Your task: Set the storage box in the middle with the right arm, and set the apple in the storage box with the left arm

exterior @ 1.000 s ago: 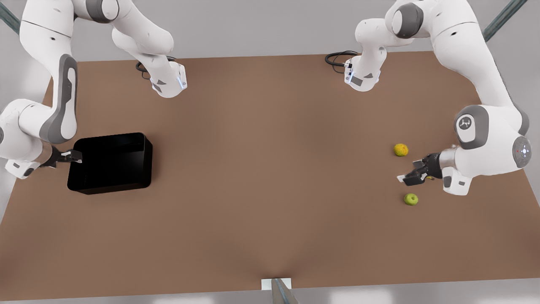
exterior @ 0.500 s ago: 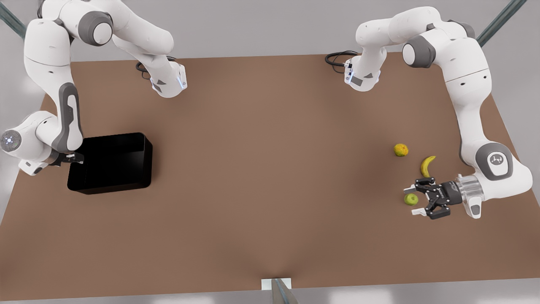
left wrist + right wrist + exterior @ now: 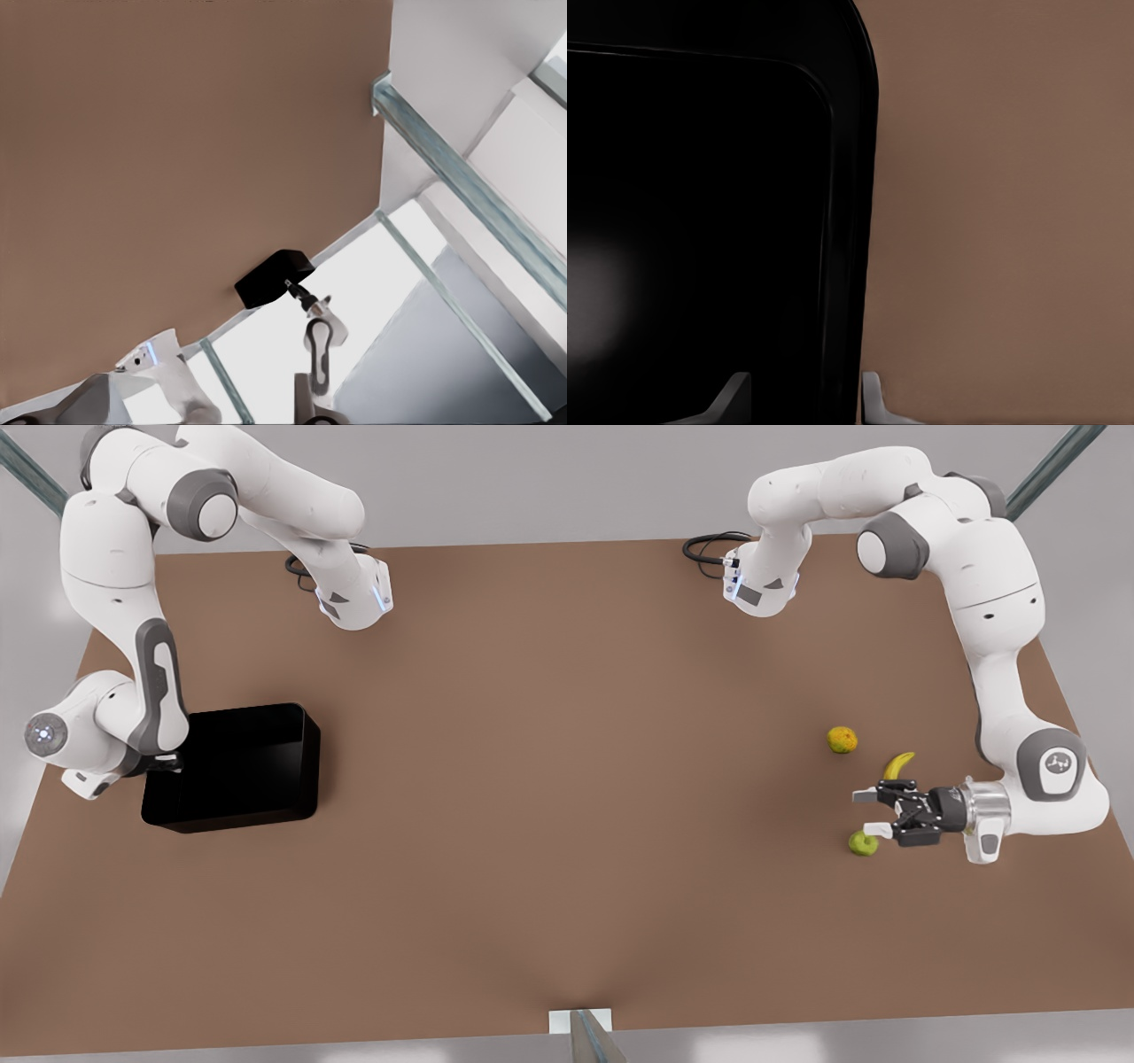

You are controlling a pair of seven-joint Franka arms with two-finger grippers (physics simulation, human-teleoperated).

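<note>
The glossy black storage box [image 3: 232,766] sits at the front view's left. My right gripper [image 3: 166,762] is at its left wall. In the right wrist view the box's wall [image 3: 843,266] stands between the fingertips [image 3: 735,390], with a gap left on the inner side, so the gripper is open. The green apple [image 3: 860,844] lies on the table at the front view's right. My left gripper [image 3: 872,813] hovers open just behind it, and one fingertip [image 3: 877,830] overlaps the apple's top edge. The left wrist view shows the box [image 3: 270,279] far off.
A yellow banana [image 3: 897,764] lies just behind the left gripper, and a yellow-orange fruit [image 3: 842,740] beyond that. The two arm bases [image 3: 354,598] [image 3: 762,589] and their cables stand at the table's far edge. Brown tabletop [image 3: 567,779] stretches between box and fruits.
The left gripper swung over to the apple, then shifted slightly toward the banana with its fingers narrower. The right arm pushed its gripper further onto the box's wall. Box and fruits stayed put.
</note>
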